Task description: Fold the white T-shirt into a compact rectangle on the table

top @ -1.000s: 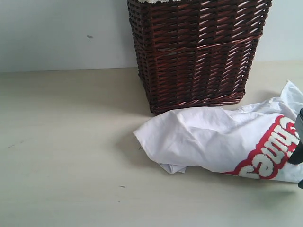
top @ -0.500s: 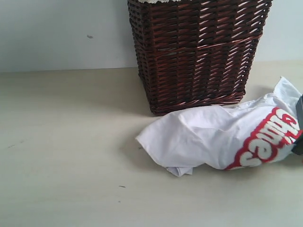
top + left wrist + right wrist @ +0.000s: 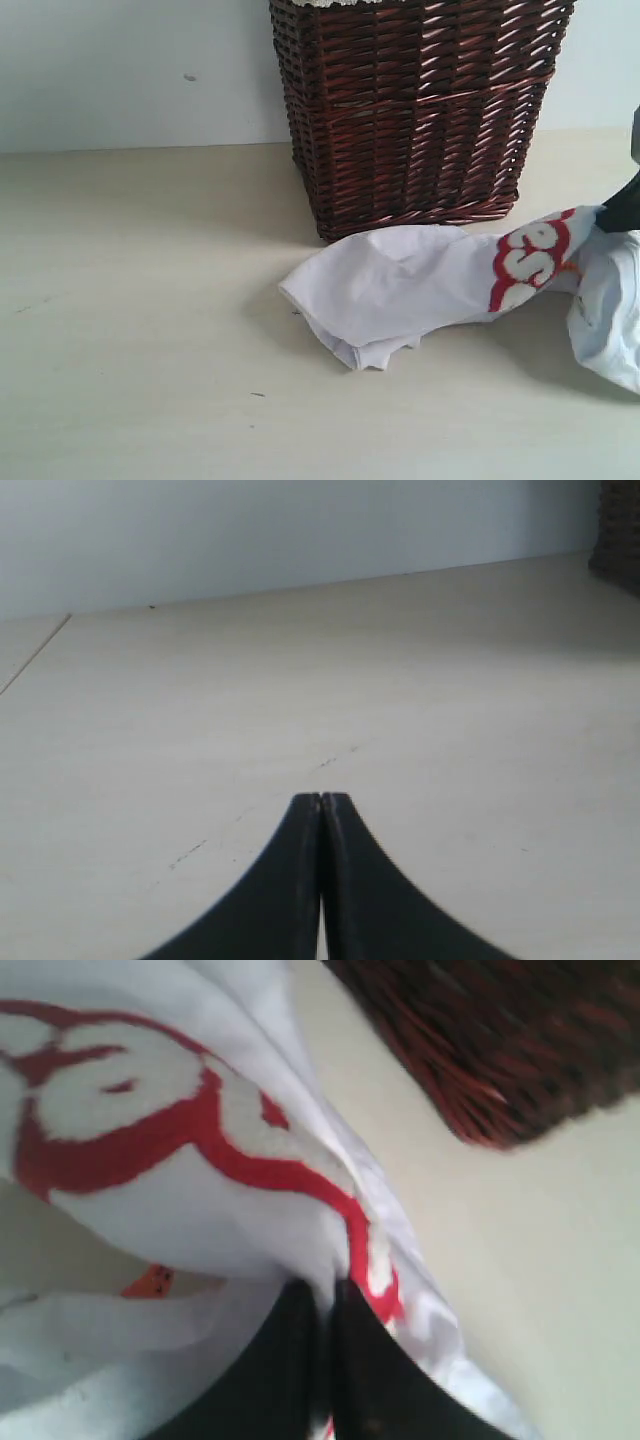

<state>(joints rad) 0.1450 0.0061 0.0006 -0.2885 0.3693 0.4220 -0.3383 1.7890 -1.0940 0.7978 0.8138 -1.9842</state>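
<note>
The right gripper (image 3: 323, 1290), jaws clenched on a pinch of the white T-shirt (image 3: 420, 285) beside its red lettering, holds that end raised off the surface (image 3: 130, 300), apparently to open out the crumpled cloth for folding. The rest lies bunched just before the wicker basket (image 3: 410, 110). The left gripper (image 3: 321, 800), jaws pressed together and empty, hovers over bare surface.

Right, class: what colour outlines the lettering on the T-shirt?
Red, on the T-shirt; it shows best in the right wrist view.

thin white cotton T-shirt (image 3: 400, 285), matt pale table (image 3: 140, 300), glossy dark woven wicker basket (image 3: 415, 110)
</note>
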